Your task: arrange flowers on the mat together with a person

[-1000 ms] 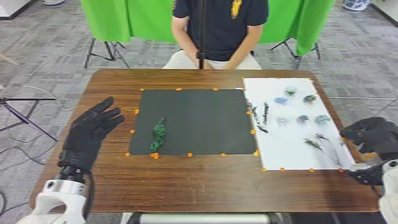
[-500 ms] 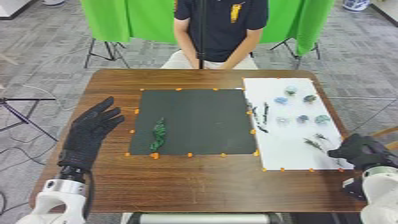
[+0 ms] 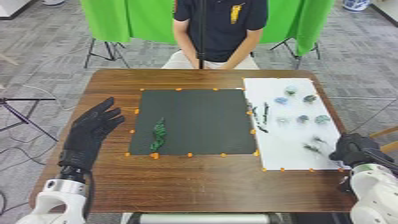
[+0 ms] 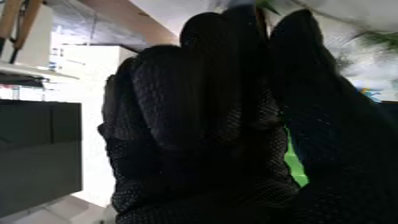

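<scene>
At the smooth white sheet (image 3: 282, 161), your textured right hand (image 3: 357, 149) has curled fingers near feathery sprigs (image 3: 313, 148); well left of it, your left hand (image 3: 86, 132) is loosely spread.

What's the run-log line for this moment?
right hand: at white mat edge, by wispy sprigs, grip unclear | left hand: open, left of dark mat | green sprig: on dark mat

From where I stand, the tabletop (image 3: 204, 187) is brown wood with visible grain. A dark, squarish mat (image 3: 195, 120) lies flat across its middle. On the robot's right of that, just beside it, there's a long white sheet (image 3: 274, 157), reaching farther both ways. Small orange bits (image 3: 155, 156) dot the edges of both.
</scene>
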Robot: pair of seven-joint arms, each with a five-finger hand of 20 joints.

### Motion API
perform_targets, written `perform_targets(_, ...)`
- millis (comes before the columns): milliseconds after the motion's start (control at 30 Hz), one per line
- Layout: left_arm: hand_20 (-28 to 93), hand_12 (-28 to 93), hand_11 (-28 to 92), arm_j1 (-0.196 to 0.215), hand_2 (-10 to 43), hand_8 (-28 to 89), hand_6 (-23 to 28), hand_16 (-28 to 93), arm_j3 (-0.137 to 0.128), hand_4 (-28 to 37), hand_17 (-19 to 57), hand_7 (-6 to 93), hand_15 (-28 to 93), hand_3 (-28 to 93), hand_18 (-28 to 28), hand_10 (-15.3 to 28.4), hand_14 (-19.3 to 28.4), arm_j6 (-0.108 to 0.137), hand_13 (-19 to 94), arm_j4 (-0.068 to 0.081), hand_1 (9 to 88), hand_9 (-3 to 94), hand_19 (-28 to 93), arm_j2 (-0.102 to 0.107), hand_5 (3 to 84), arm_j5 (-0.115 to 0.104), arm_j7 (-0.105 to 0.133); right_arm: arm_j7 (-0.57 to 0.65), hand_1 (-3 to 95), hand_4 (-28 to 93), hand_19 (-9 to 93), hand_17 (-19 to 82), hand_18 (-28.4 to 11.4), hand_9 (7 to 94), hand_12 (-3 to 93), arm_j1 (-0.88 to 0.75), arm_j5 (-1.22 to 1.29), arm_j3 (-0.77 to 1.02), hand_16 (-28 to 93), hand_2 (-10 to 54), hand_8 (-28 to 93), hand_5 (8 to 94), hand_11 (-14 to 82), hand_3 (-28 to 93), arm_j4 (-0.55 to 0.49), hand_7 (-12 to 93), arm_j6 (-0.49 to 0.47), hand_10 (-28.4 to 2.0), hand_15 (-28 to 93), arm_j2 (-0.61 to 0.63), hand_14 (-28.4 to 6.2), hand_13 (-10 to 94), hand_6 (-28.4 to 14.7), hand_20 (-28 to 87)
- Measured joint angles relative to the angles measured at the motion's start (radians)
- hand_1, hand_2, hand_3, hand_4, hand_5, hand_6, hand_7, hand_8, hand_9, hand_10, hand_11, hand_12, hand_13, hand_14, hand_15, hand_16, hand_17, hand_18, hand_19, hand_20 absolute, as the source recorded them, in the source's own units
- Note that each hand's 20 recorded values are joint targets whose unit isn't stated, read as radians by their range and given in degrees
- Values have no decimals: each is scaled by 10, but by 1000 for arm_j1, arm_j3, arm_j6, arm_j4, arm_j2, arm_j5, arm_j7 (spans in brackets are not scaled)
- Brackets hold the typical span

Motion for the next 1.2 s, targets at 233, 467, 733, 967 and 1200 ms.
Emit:
perform_targets(233,99,83,249,1,53,-99,71,-65,-1,-273,-109,137,418,786,231,182,242,0,241,0,245,344,419,0,388,0,1,-2,548,-283,932,495,-170,879,225,-14,-1,0,218,-94,51,851,396,630,10,221,75,-94,646,7,-57,817,21,208)
perform_targets(467,99,82,248,2,54,-99,71,-66,-3,-273,-109,137,417,786,231,182,241,1,241,-1,245,344,420,0,388,0,3,-3,547,-283,932,501,-176,890,231,6,4,5,224,-95,66,866,395,643,-33,204,134,-95,650,6,-61,829,13,241)
perform_targets(733,99,81,247,16,56,-100,72,-66,-15,-272,-108,134,415,782,231,181,239,7,241,-10,246,341,419,-1,386,0,6,-33,551,-283,932,505,-186,900,234,243,65,-175,227,-95,83,875,397,654,-135,188,144,-100,661,-27,-69,833,2,283)
perform_targets(967,99,77,246,24,58,-99,71,-67,-17,-267,-108,130,410,779,230,181,233,15,240,-13,246,336,418,-1,381,-1,11,-32,552,-283,932,508,-192,903,236,534,59,-472,227,-95,95,880,399,664,-107,179,66,-102,665,-199,-72,835,-7,305)
perform_targets(1200,100,71,246,25,56,-98,71,-68,-20,-258,-105,125,402,780,225,175,225,18,235,-17,245,326,412,0,378,0,11,-30,549,-282,932,514,-194,905,238,734,1,-760,227,-95,105,883,403,676,-8,178,-14,-104,668,-334,-74,840,-8,319)
